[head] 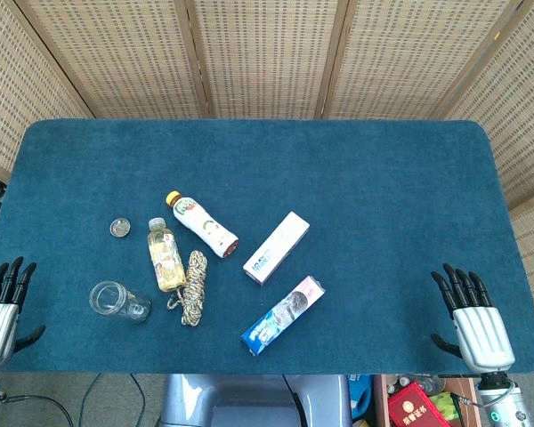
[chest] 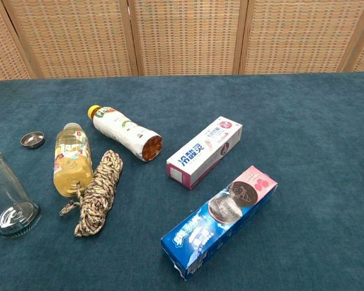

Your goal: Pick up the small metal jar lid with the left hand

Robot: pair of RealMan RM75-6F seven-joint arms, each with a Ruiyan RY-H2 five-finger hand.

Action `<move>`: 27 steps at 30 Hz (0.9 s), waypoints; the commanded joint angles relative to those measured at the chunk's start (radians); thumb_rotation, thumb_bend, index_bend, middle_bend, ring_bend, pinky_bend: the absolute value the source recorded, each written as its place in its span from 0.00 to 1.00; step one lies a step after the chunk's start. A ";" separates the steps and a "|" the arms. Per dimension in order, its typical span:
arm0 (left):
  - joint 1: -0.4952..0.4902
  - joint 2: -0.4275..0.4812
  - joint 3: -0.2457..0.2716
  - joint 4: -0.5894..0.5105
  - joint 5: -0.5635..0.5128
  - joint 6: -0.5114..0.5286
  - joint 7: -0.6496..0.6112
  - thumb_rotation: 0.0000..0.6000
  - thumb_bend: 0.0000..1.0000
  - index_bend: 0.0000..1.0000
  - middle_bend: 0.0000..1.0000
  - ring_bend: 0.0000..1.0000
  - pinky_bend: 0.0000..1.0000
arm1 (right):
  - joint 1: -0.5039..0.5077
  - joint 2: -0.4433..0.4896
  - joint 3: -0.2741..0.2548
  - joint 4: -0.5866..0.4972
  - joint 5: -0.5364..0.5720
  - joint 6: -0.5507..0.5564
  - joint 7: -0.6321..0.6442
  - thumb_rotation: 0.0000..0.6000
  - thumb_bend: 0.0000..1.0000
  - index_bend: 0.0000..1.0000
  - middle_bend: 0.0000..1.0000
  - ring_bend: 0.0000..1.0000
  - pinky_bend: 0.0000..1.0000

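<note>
The small metal jar lid (head: 119,228) lies flat on the blue table, left of the bottles; the chest view shows the lid (chest: 32,139) at the far left. My left hand (head: 2,298) hovers at the table's front left corner, fingers spread and holding nothing, well below and left of the lid. At the front right corner my right hand (head: 472,316) also hovers with fingers apart and nothing in it. Neither hand appears in the chest view.
A clear glass jar (head: 120,302) stands upright near the left hand. Close by are a yellow drink bottle (head: 165,254), a white bottle (head: 203,224), a coiled rope (head: 194,286), a white toothpaste box (head: 276,247) and a blue-pink box (head: 283,315).
</note>
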 commanded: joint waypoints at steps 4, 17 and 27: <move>0.000 -0.001 0.001 -0.001 0.001 0.000 0.001 1.00 0.16 0.00 0.00 0.00 0.00 | 0.000 0.001 -0.001 0.000 -0.002 -0.001 0.000 1.00 0.00 0.00 0.00 0.00 0.00; -0.006 0.000 0.001 0.005 0.002 -0.010 -0.015 1.00 0.16 0.00 0.00 0.00 0.00 | 0.004 -0.006 -0.002 -0.002 0.001 -0.014 -0.016 1.00 0.00 0.00 0.00 0.00 0.00; -0.010 0.000 0.003 0.004 0.011 -0.012 -0.018 1.00 0.16 0.00 0.00 0.00 0.00 | 0.002 -0.006 -0.002 -0.003 0.002 -0.012 -0.016 1.00 0.00 0.00 0.00 0.00 0.00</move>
